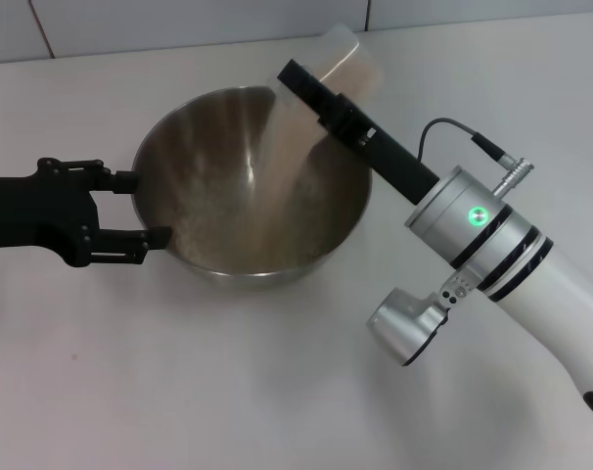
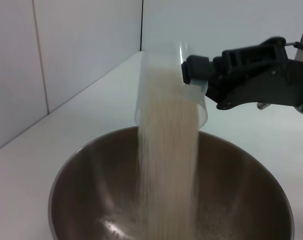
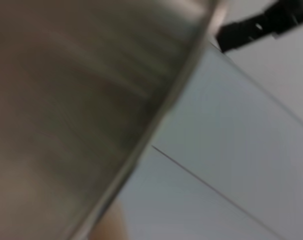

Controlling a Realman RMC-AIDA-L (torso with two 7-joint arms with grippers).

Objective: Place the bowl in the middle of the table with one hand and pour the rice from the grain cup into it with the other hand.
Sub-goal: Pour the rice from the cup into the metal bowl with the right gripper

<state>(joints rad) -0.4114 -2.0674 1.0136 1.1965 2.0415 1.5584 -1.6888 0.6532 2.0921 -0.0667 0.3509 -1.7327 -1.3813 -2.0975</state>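
right gripper (image 1: 328, 86) | you're watching it clamping the tilted grain cup (image 1: 343, 61) | rice (image 1: 277, 147) is streaming into the bowl (image 1: 194, 132) mid-table (image 1: 228, 382) | left gripper (image 1: 145, 208) is spreading wide beside the rim

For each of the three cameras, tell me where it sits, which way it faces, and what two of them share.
Head: looks down from the robot's head at the table; left gripper open at the bowl, right gripper tipping the grain cup.
Left wrist: faces across the bowl at the rice stream; only the right gripper shows.
Right wrist: close against the bowl's rim.
All share the bowl.
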